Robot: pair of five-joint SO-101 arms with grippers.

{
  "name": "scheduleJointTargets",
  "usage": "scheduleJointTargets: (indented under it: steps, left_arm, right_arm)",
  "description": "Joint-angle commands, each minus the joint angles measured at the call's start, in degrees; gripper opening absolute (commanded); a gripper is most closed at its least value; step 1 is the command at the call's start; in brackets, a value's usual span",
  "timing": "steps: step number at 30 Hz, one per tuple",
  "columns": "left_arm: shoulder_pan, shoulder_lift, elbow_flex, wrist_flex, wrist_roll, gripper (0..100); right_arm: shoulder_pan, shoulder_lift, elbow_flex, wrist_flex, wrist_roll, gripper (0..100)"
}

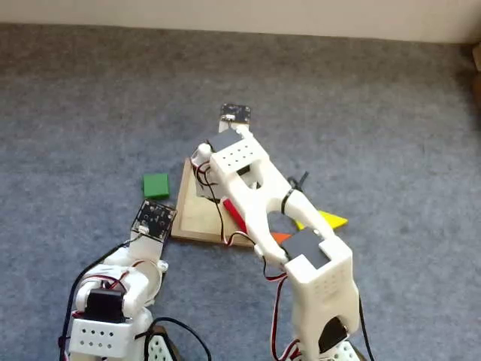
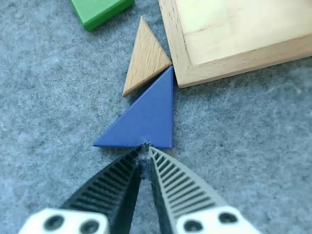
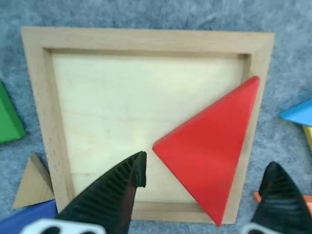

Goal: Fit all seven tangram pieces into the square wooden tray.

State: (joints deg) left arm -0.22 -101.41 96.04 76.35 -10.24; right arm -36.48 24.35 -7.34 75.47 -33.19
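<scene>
Grey carpet covers the whole floor in the high view, with a pale wall strip along the top edge of the frame. The square wooden tray [image 1: 197, 218] lies at the centre of the frame, largely under the right arm [image 1: 255, 188], which stretches up from the lower right. The left arm [image 1: 120, 293] sits in the lower left, its wrist just left of the tray's corner.

The right gripper [image 3: 207, 168] hangs over the tray [image 3: 34, 122] with its jaws spread wide and nothing held. Between them lies the red triangle [image 3: 209, 151]. It is inside the tray, but its long side and two corners ride up over the rim on the side nearest the light blue piece [image 3: 298, 112], so it is not seated flat. An orange piece [image 3: 307, 200] peeks out beside one finger.

The left gripper [image 2: 146, 146] has its jaws pressed together, empty, with the tips touching the edge of the blue triangle [image 2: 144, 119]. That triangle lies on the carpet, one corner meeting the tray's corner [image 2: 234, 53]. A small wooden triangle [image 2: 146, 56] lies against the blue triangle and close by the tray's side.

The green square [image 1: 156, 185] rests on the carpet left of centre, near the tray but apart from it. The yellow piece [image 1: 327, 219] and orange piece [image 1: 279, 238] lie right of centre, beside the right arm.
</scene>
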Motion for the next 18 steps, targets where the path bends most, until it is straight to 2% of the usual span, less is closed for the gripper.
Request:
scheduleJointTargets:
  steps: [1, 5, 13, 15, 18]
  left_arm:
    - [-0.04, -2.15, 1.10, 0.35, -0.18, 1]
    - [-0.04, -2.15, 1.10, 0.35, -0.18, 1]
    - [-0.04, -2.15, 1.10, 0.35, -0.18, 1]
    - [-0.04, -2.15, 1.10, 0.35, -0.18, 1]
    - [-0.04, -2.15, 1.10, 0.35, -0.18, 1]
  right_arm:
    - [-0.66, -1.54, -3.82, 0.75, 1.23, 35.0]
    - [-0.57, -3.56, -4.62, 4.00, 3.16, 34.0]
    - [1.71, -9.36, -4.26, 4.62, 12.66, 5.1]
    - [2.77, -9.10, -2.68, 4.09, 13.80, 1.4]
    - [4.53, -8.48, 0.48, 2.24, 14.15, 0.9]
